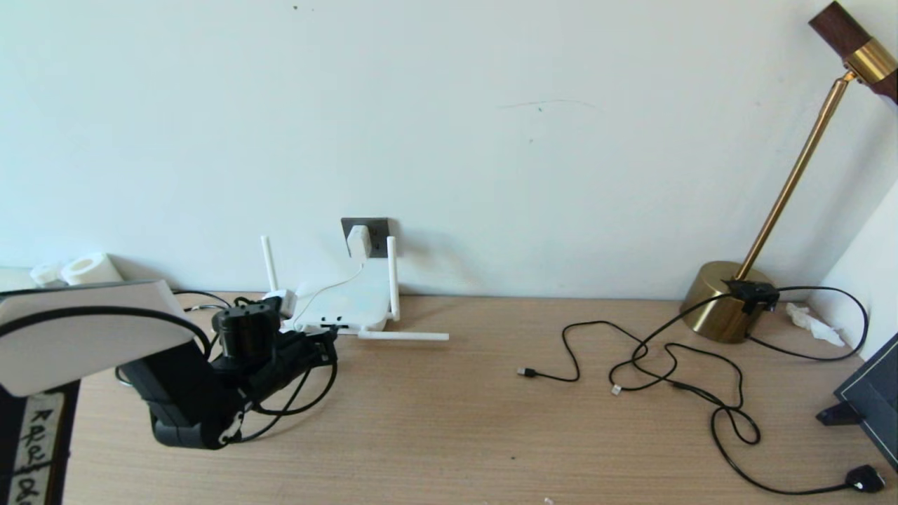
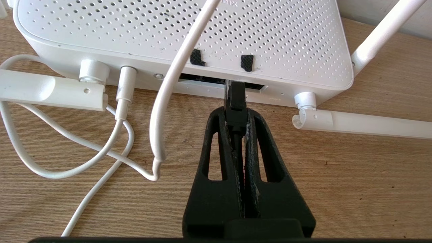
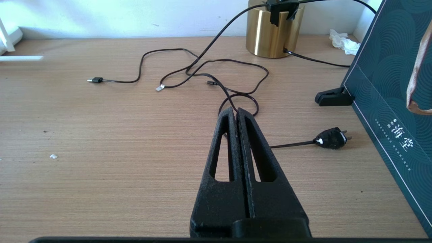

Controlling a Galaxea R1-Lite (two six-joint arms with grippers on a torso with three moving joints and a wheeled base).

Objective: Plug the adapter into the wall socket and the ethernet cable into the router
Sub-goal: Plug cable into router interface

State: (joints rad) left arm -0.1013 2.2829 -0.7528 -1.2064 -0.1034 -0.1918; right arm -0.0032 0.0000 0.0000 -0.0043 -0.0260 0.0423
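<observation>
From the head view, the white cube adapter (image 1: 358, 240) sits in the dark grey wall socket (image 1: 379, 228), its thin cord dropping to the flat white router (image 1: 347, 303) on the wood-grain desk (image 1: 456, 421). The left gripper (image 1: 324, 348) reaches the router's near edge, and the arm hides the port slots. A brass lamp (image 1: 722, 301) and thin black cables (image 1: 666, 365) lie well apart to the right.

In the left wrist view, the left gripper (image 2: 236, 113) pinches the ethernet cable (image 2: 235, 101) by its black boot, the tip at a dark slot under the router's (image 2: 270, 37) perforated lid; how deep it sits is hidden. A slim stick antenna (image 2: 364, 123) lies beside.

In the right wrist view, the right gripper (image 3: 235, 113) hangs over bare desk, fingers pressed together, near a black plug (image 3: 331, 137) and a teal patterned box (image 3: 388, 84).
</observation>
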